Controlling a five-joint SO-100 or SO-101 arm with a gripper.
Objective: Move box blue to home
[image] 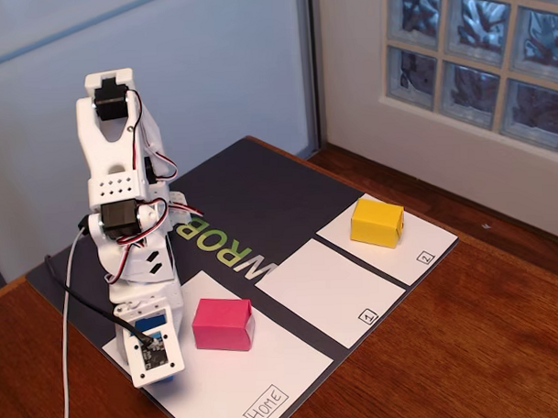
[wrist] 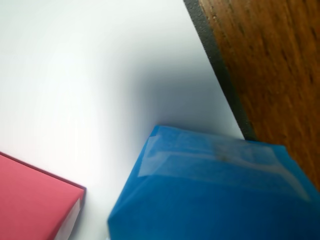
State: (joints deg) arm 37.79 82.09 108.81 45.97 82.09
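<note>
**Arm folded down over the home sheet, blue box tucked under it**

Fixed view: the arm (image: 123, 214) is bent sharply down, wrist aimed at the home sheet (image: 266, 374). The gripper (image: 161, 374) is hidden under the camera board, so how far it's opened can't be told. A sliver of the box blue (image: 172, 375) is seen beneath it, on home. The pink box (image: 222, 324) is sat just beside it; the yellow box (image: 377, 221) is parked well apart, on sheet "2" (image: 425, 250).

Wrist view: the box blue (wrist: 215, 195) is seen on the white sheet (wrist: 90, 90), near its edge by the wooden table (wrist: 270, 70), pink box (wrist: 35, 200) close by. No fingers are shown.
</note>
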